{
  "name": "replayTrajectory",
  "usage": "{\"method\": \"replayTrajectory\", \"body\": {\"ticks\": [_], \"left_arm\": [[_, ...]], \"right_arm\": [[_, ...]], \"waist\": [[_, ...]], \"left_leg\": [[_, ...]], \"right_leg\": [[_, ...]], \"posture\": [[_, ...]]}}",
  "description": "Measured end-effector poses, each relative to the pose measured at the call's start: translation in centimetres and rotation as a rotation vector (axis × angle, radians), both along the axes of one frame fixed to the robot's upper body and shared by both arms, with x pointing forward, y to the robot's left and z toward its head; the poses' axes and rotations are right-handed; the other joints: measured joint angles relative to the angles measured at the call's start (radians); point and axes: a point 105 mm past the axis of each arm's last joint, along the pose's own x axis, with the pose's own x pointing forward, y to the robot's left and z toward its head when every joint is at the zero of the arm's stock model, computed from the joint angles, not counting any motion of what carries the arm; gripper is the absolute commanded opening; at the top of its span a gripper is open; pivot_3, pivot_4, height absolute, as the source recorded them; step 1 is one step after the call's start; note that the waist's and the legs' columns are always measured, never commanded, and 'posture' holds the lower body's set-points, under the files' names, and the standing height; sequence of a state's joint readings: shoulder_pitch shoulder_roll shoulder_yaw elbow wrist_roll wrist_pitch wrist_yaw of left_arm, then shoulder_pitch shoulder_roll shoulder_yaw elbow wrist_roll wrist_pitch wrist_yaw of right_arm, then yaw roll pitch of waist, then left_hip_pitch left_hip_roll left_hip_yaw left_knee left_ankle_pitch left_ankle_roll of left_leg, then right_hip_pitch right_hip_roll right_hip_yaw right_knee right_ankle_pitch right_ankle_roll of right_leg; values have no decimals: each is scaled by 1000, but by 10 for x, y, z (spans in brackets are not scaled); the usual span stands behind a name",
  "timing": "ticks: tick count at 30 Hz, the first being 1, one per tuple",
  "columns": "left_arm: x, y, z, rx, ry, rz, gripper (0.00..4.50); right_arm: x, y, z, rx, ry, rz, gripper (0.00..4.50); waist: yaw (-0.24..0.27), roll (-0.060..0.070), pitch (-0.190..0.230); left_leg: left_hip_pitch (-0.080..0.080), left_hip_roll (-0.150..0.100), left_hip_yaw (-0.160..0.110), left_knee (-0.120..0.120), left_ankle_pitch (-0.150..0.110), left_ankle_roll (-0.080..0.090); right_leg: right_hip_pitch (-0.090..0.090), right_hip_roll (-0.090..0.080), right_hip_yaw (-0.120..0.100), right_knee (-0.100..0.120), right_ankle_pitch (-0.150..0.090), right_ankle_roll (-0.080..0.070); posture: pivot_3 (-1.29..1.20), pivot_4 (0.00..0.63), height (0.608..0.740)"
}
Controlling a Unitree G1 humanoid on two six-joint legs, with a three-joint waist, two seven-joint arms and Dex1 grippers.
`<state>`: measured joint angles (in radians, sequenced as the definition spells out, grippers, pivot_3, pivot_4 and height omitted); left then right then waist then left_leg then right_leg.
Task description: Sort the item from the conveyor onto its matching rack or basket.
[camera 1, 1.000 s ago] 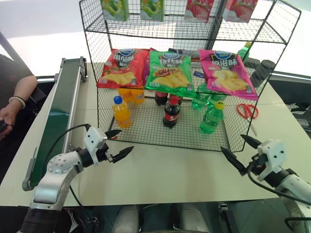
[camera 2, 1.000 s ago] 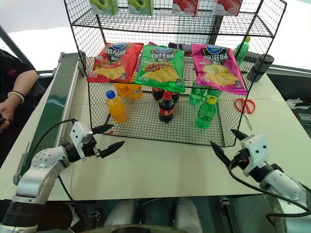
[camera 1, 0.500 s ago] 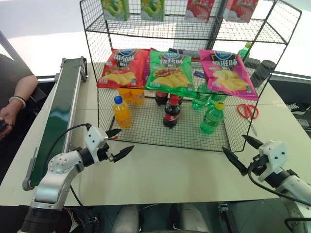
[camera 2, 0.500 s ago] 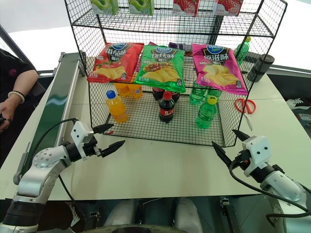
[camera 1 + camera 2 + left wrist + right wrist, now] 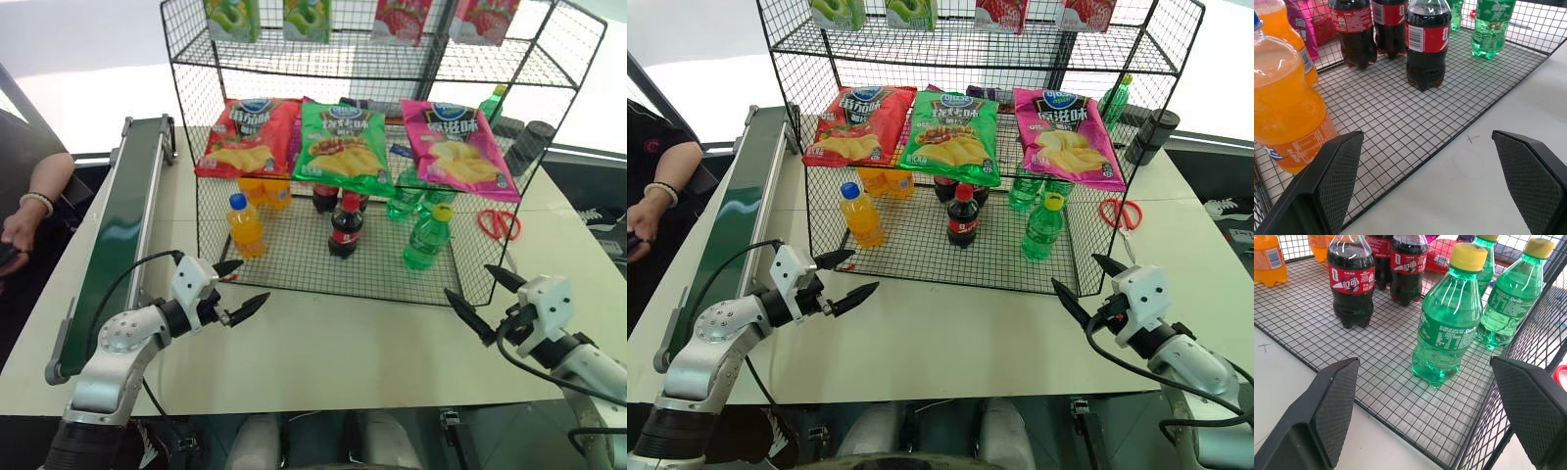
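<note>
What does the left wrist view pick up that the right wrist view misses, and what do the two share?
Left wrist alone: the blue cap of the nearest orange soda bottle, which looms large beside the open left gripper. Right wrist alone: the front green bottle's yellow cap, close ahead of the open right gripper. Both: cola bottles standing on the black wire rack, and the white table.

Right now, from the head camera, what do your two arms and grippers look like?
Both arms are silver-grey metal with rounded joints, each ending in a white boxy wrist block. The left gripper and right gripper each carry two black, pointed fingers with cross-hatched pads. A thin black cable loops along each forearm.
</note>
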<state>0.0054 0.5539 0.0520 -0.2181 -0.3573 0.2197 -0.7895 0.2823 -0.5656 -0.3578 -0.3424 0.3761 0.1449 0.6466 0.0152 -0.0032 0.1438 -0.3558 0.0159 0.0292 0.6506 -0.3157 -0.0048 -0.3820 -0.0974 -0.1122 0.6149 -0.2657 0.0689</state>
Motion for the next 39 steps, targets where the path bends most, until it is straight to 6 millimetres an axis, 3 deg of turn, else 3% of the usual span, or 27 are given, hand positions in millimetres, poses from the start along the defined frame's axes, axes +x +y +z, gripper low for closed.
{"method": "replayTrajectory", "body": {"ticks": [16, 21, 39], "left_arm": [[-3, 4, -2, -14, 23, 63, 4500], [-7, 13, -3, -11, 28, 113, 4500], [-2, 15, 4, -13, 8, 145, 4500]], "right_arm": [[9, 11, 4, 15, 6, 36, 4437], [16, 14, 6, 21, -5, 57, 4437], [26, 20, -4, 24, -6, 93, 4437]], "waist": [[-1, 0, 0], [0, 0, 0], [-1, 0, 0]], "left_leg": [[0, 0, 0, 0, 0, 0], [0, 0, 0, 0, 0, 0], [0, 0, 0, 0, 0, 0]], "right_leg": [[0, 0, 0, 0, 0, 0], [0, 0, 0, 0, 0, 0], [0, 0, 0, 0, 0, 0]], "posture": [[0, 150, 730], [0, 150, 730], [0, 150, 730]]}}
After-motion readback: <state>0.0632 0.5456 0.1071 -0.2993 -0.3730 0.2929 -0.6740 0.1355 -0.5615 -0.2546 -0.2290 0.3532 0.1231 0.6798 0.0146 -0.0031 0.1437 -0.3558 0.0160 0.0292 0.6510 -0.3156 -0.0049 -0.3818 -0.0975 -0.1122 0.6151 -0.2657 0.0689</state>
